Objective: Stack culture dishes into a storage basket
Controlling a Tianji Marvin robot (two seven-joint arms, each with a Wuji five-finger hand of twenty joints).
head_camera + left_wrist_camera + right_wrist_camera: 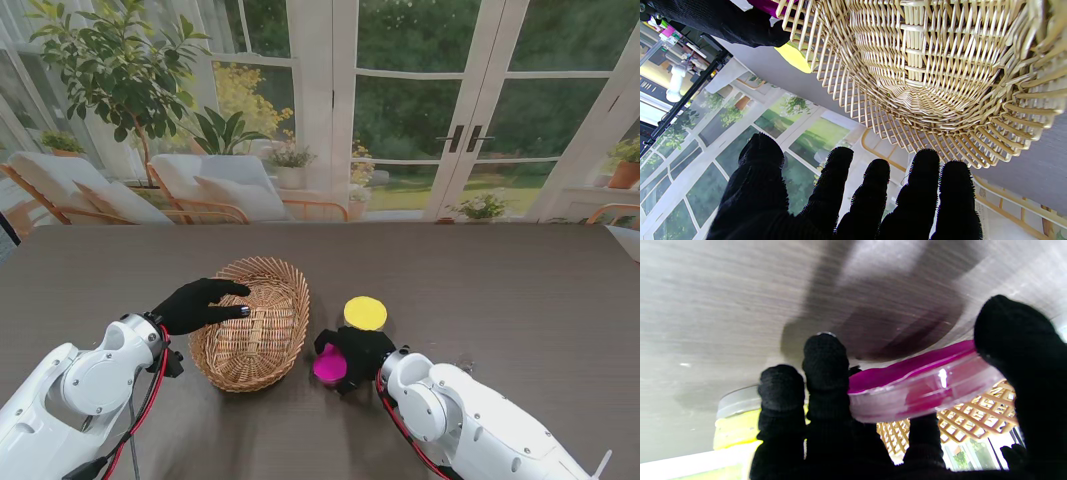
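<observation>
The left hand (200,305) hovers with fingers spread and empty over the wicker basket (252,325) rim near the desk's front edge. Right of the basket, the right hand (355,352) clamps the magenta dish (329,366), lifted and tilted; it could slip or clip the rim. The yellow dish (365,313) lies just beyond.

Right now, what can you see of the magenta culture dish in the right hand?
The magenta round clear-plastic culture dish is shallow, with transparent walls and lid over a bright magenta fill. The right hand in its black glove grips it by the rim, with fingers on one side and the thumb opposite. It looks tilted and lifted off the grey table, casting a shadow. It sits between the oval wicker basket and the yellow dish, touching neither.
</observation>
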